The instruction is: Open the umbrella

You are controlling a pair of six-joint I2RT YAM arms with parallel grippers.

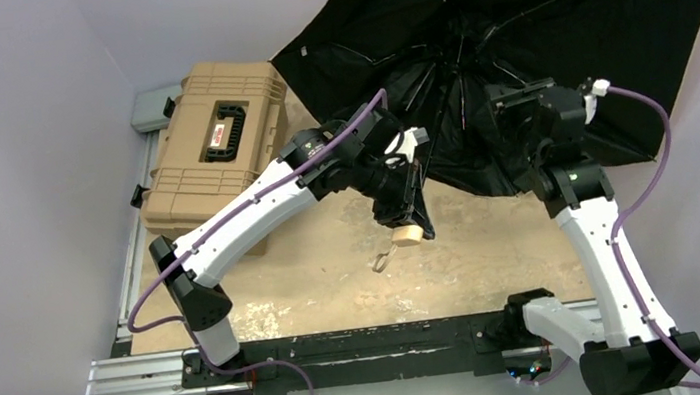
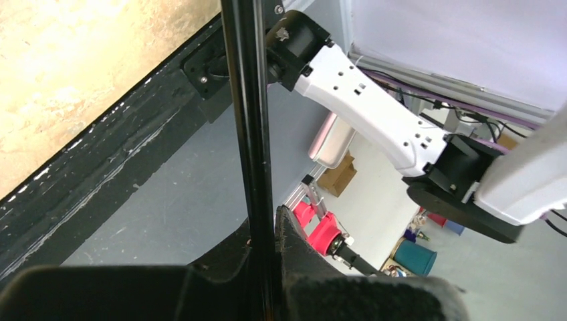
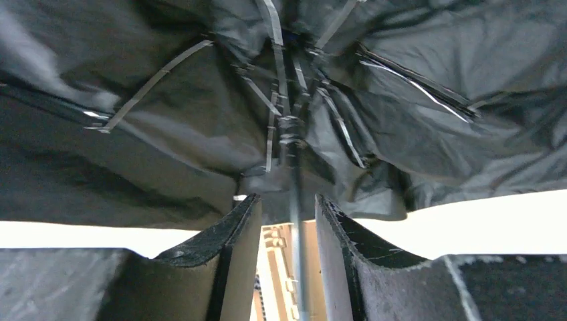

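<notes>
The umbrella [image 1: 545,12] is spread wide at the back right, its black underside and ribs facing me. Its round beige handle [image 1: 407,235] points toward the near side, with a small strap loop hanging below it. My left gripper [image 1: 399,202] is shut on the thin black shaft [image 2: 247,134] just above the handle; the left wrist view shows the jaws [image 2: 264,231] pinching it. My right gripper [image 1: 516,102] is up near the canopy hub. In the right wrist view it [image 3: 287,207] is open, with the shaft [image 3: 295,227] running between the fingers, below the runner [image 3: 289,130] and the canopy [image 3: 167,154].
A tan ribbed hard case [image 1: 218,143] with a black handle lies at the back left, next to the left arm. The mottled beige tabletop [image 1: 335,270] lies under the handle. A black rail [image 1: 344,344] runs along the near edge. Purple cables trail from both arms.
</notes>
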